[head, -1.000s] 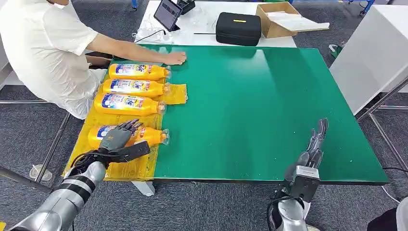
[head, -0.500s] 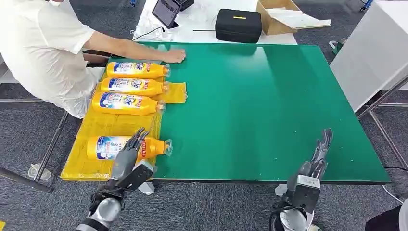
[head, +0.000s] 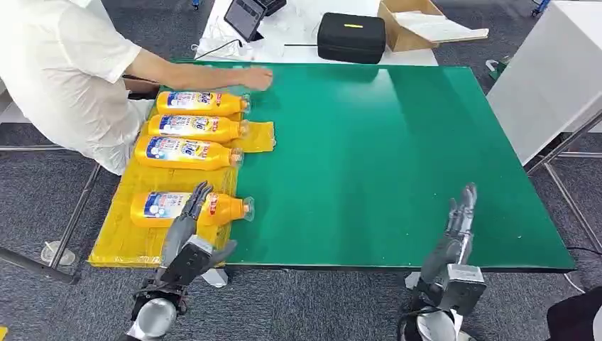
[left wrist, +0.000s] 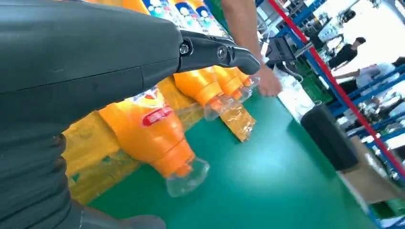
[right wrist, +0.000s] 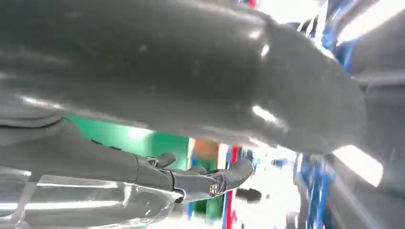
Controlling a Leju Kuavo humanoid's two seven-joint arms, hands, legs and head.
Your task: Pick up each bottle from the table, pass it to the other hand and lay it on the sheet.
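Observation:
Several orange bottles lie on a yellow sheet (head: 128, 241) at the left side of the green table (head: 369, 142). The nearest bottle (head: 188, 208) (left wrist: 155, 138) lies on its side, clear cap toward the table's middle. My left hand (head: 186, 241) hovers at the table's front edge just in front of that bottle, fingers spread, holding nothing. Three more bottles (head: 188, 153) lie side by side farther back. My right hand (head: 454, 231) stands open at the front right edge, fingers straight up, empty.
A person in a white shirt sits at the far left, one hand (head: 257, 77) resting on the table beyond the bottles. A black case (head: 351, 39), a tablet (head: 245, 18) and a cardboard box (head: 412, 25) sit on the white table behind. A white cabinet (head: 554, 78) stands right.
My left hand rose beside the nearest bottle. The bottle stays on the sheet. My right hand shifted slightly lower and nearer.

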